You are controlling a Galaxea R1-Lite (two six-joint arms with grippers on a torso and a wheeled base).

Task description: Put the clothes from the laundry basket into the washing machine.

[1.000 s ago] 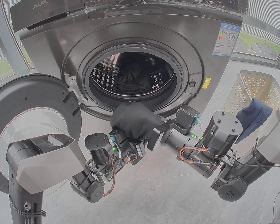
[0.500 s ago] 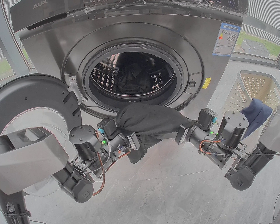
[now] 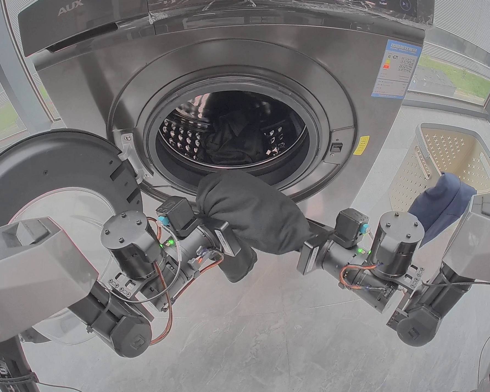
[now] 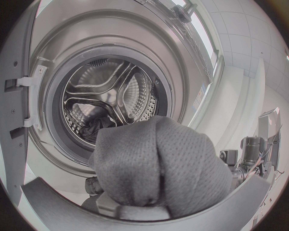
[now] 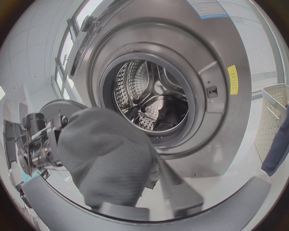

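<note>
Black garment (image 3: 254,212), stretched wide below the washing machine (image 3: 236,56) opening 0.5 s ago, is bunched into one lump again and lifted, seemingly up to the opening's lower rim. L arm (image 3: 187,247) moved up and R arm (image 3: 336,251) moved down.

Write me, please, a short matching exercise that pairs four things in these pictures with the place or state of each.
Things:
1. black garment
2. blue garment
3. dark clothes
4. washer door

Places or states:
A. draped over the rim of the laundry basket
B. lying inside the drum
C. swung open on the robot's left
D. held off the floor just in front of the drum opening

Pairs: 1-D, 2-A, 3-B, 4-C
</note>
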